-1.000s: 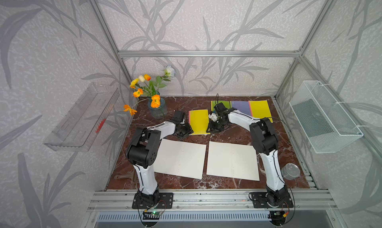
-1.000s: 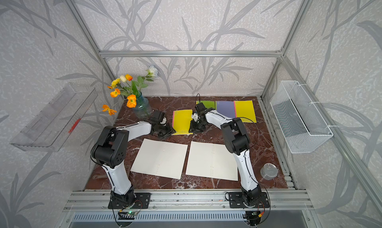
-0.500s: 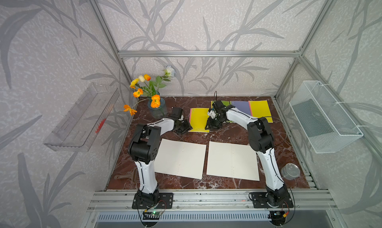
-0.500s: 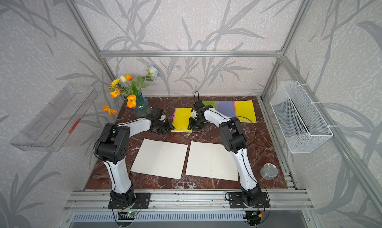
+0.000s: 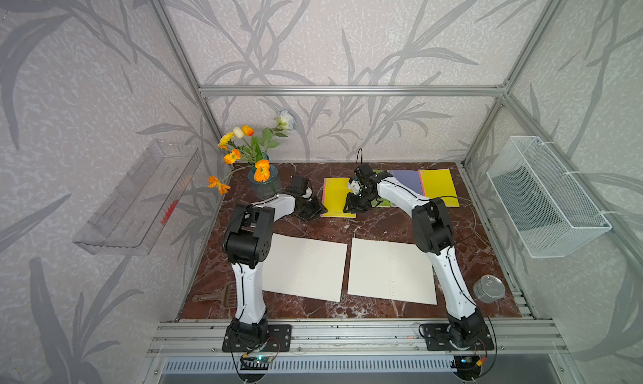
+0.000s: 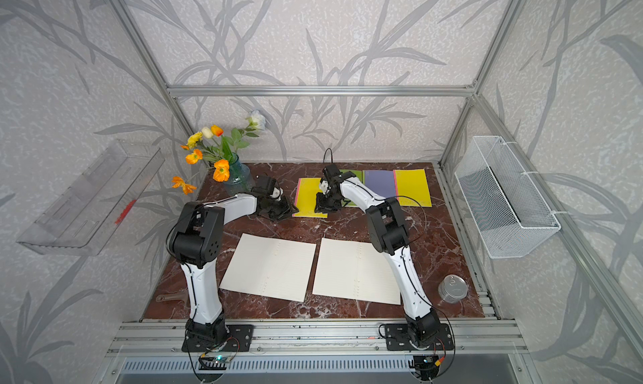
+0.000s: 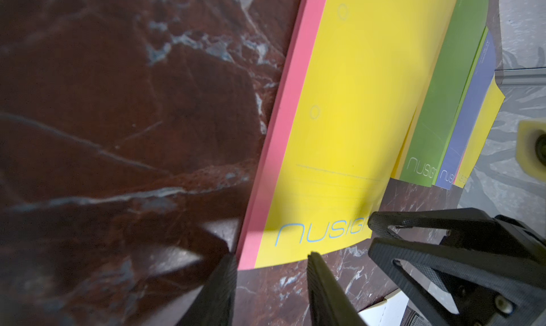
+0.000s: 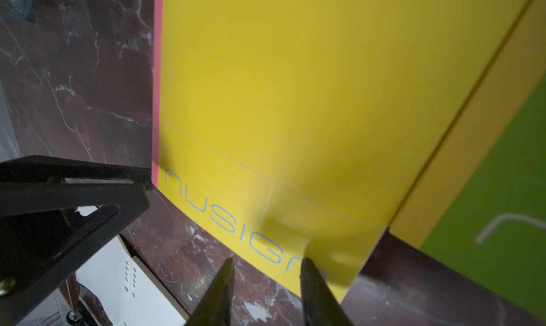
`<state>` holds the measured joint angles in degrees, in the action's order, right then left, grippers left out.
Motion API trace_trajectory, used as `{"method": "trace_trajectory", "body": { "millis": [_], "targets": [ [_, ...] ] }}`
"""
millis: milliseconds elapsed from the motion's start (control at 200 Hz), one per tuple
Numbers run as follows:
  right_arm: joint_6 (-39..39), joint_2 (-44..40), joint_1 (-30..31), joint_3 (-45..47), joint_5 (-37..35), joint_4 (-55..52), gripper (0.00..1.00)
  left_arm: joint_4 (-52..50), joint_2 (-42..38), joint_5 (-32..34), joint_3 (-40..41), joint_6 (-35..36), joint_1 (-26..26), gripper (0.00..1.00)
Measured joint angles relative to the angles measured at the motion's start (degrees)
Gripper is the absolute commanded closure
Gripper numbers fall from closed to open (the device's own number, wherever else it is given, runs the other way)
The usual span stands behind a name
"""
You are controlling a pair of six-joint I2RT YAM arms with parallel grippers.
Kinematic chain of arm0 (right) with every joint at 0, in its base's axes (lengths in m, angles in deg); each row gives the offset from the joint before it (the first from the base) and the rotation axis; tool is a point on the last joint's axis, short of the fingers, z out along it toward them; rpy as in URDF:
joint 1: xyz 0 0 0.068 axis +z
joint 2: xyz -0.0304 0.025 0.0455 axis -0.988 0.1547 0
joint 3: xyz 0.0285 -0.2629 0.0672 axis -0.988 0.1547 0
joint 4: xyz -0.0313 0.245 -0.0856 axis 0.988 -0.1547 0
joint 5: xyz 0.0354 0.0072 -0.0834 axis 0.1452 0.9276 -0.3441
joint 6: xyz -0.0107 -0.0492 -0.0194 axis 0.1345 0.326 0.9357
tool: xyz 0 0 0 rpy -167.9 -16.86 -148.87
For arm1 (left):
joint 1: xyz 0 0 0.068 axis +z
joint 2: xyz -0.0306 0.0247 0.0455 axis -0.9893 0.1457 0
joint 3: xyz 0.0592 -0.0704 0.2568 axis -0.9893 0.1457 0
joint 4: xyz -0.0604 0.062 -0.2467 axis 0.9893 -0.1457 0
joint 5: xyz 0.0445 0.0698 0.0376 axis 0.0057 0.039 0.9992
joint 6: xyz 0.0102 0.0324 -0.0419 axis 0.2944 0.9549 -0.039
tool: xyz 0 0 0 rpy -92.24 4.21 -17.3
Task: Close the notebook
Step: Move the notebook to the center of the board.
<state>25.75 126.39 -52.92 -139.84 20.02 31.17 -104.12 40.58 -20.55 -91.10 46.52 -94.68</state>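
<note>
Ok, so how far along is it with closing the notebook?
Nearly done, it seems: the yellow notebook lies cover up, pages hidden. In hand: the right hand is at the cover's front corner, which looks slightly bowed; the left hand, open, is by the pink spine. Left: finish sliding it back into line with the other closed notebooks and pull both hands back. Two white-paged notebooks nearer the front lie open.

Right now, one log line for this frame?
notebook: yellow cover on top, looks closed | left fingers: open, at pink-spine near corner | right fingers: open, at other near corner
</note>
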Motion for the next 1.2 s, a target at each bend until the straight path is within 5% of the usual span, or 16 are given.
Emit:
{"method": "trace_trajectory", "body": {
  "millis": [700, 1199],
  "targets": [
    [1.9, 12.7, -0.4, -24.1, -1.1, -11.3, 0.60, 0.1, 2.8, -2.8, -3.4, -0.1, 0.9, 0.59],
    [1.7, 13.9, -1.1, -25.5, 0.2, -11.1, 0.58, 0.3, 4.0, -3.3, -5.0, -0.1, 1.5, 0.59]
  ]
}}
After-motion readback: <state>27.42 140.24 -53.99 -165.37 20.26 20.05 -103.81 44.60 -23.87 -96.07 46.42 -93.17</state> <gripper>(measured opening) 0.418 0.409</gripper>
